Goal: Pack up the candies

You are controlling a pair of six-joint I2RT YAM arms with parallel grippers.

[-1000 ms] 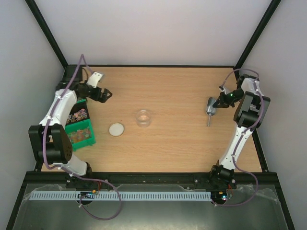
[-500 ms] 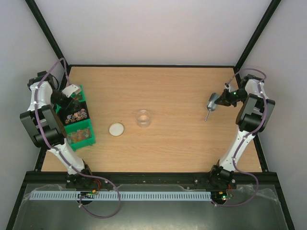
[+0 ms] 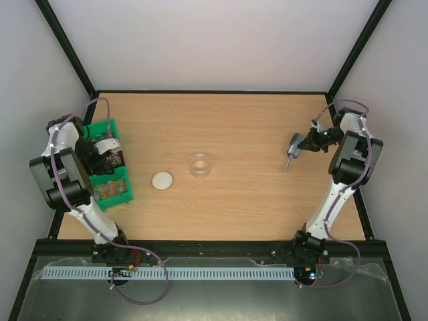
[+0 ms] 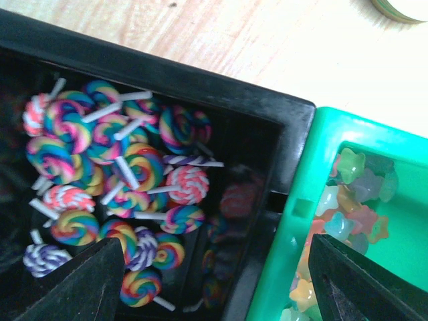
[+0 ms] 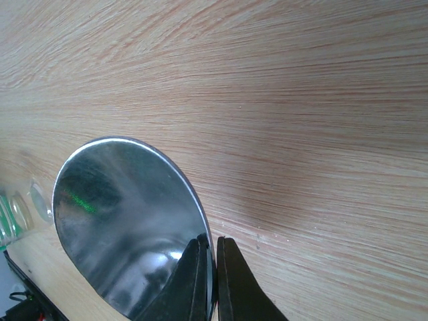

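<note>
The candies are swirl lollipops in a black compartment and pale star sweets in a green bin. In the top view they show as mixed colours in the green bins at the table's left edge. My left gripper hangs over these bins, open and empty; in its wrist view it straddles the wall between the two compartments. My right gripper is shut on the rim of the shiny metal scoop, also seen in its wrist view with the gripper.
A clear glass jar stands open mid-table. Its round whitish lid lies on the wood to its left. Black frame posts and white walls close in the table on three sides.
My left gripper swung from over the bare wood back to the left and now hangs over the candy bins. My right gripper has kept hold of the scoop and barely shifted.
</note>
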